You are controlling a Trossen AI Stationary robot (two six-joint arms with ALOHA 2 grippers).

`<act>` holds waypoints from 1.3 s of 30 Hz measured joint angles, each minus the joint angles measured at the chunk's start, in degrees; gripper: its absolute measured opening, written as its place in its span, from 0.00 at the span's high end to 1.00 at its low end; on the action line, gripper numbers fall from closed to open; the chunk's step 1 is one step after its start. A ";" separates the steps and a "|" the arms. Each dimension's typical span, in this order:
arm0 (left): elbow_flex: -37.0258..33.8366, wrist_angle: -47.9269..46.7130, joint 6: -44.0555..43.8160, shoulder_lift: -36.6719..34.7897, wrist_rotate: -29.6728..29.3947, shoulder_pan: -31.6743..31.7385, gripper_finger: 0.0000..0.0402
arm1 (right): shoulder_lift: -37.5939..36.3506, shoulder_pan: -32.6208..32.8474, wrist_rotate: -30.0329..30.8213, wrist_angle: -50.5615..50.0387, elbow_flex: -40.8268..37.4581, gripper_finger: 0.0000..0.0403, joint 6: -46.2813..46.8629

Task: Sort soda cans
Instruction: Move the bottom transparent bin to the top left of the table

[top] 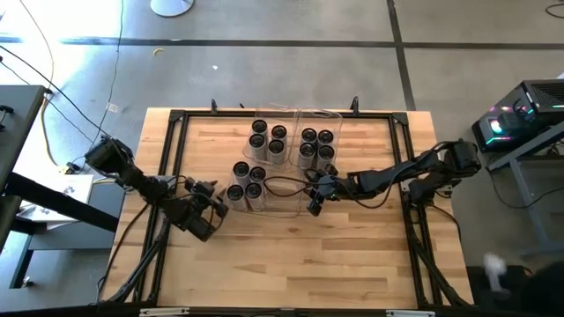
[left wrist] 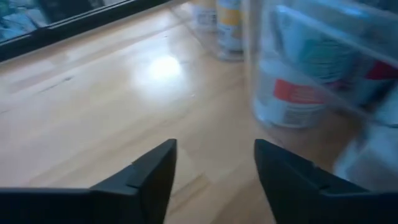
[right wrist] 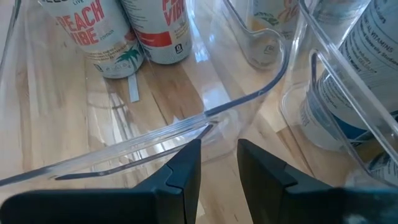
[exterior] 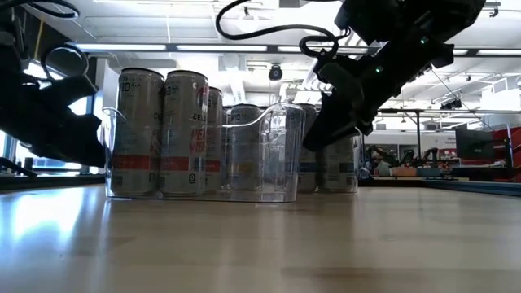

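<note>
Soda cans (top: 248, 181) fill bins (top: 284, 209); left hand (left wrist: 211, 174) open; right hand (right wrist: 219, 163) grips bin rim.

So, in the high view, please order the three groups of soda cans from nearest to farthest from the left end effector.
From the left end effector:
1. Front-left group of dark-topped, silvery-sided soda cans, just beside it.
2. Back-left group of the same cans, behind the first.
3. Back-right group, on the right arm's side.

Soda cans (top: 270, 141): about twelve slim silver-sided cans with dark tops, all upright. Three clusters of four: two side by side at the table's far middle, one nearer, left of centre.
</note>
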 joint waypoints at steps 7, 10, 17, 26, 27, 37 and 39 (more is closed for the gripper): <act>0.00 12.84 10.47 0.00 -0.08 -1.70 0.69 | 0.00 0.22 -0.97 0.14 0.00 0.76 0.44; -0.06 18.04 14.19 0.00 0.26 -1.97 0.75 | 0.00 0.22 -1.62 0.35 0.00 0.76 0.44; 0.60 23.19 17.65 0.00 2.79 -4.10 0.87 | 0.04 0.13 -2.55 1.71 -0.09 0.76 0.42; 3.40 23.75 16.97 0.02 6.83 -9.87 0.99 | 0.27 0.13 -2.81 3.09 -0.11 0.76 0.44; 3.45 23.76 16.29 0.02 6.91 -10.47 0.99 | 0.66 0.13 -2.81 3.79 -0.11 0.76 0.42; 3.56 17.89 5.72 -0.09 10.18 -15.90 1.00 | 6.09 -0.08 -2.58 12.12 0.17 0.76 0.41; 3.54 15.98 3.67 -0.07 12.48 -16.77 1.00 | 6.14 -0.34 -3.37 12.10 0.20 0.76 -0.63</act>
